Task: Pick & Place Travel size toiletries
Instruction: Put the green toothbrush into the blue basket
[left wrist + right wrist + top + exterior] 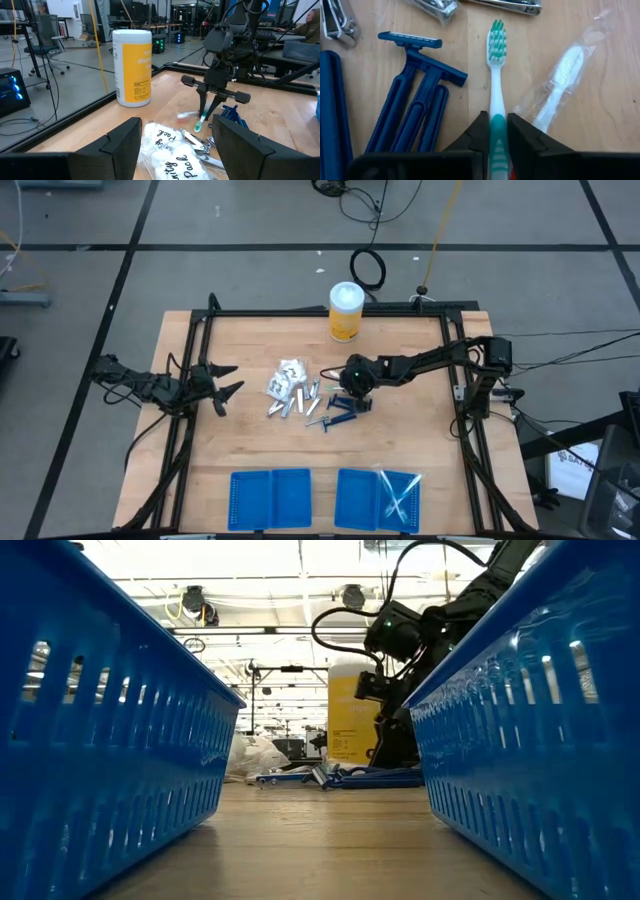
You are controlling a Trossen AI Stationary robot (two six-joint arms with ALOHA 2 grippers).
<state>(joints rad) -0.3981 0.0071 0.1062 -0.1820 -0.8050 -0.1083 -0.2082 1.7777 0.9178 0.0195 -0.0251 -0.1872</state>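
From above, the right pincer (352, 387) sits over the toiletries pile (300, 397) mid-desk; left pincer (228, 381) spread wide nearby. Left wrist: white packets (167, 152) read "Pack". Right wrist: fingers (476, 132) clenched on a white-and-green toothbrush (496, 75), beside blue razors (415, 107).

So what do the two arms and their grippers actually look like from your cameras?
Both arms are dark, slim and jointed, with black cables along them. The left gripper has two pointed black fingers; close up its fingers are broad, blocky and matte. The right gripper has black wedge-shaped fingers.
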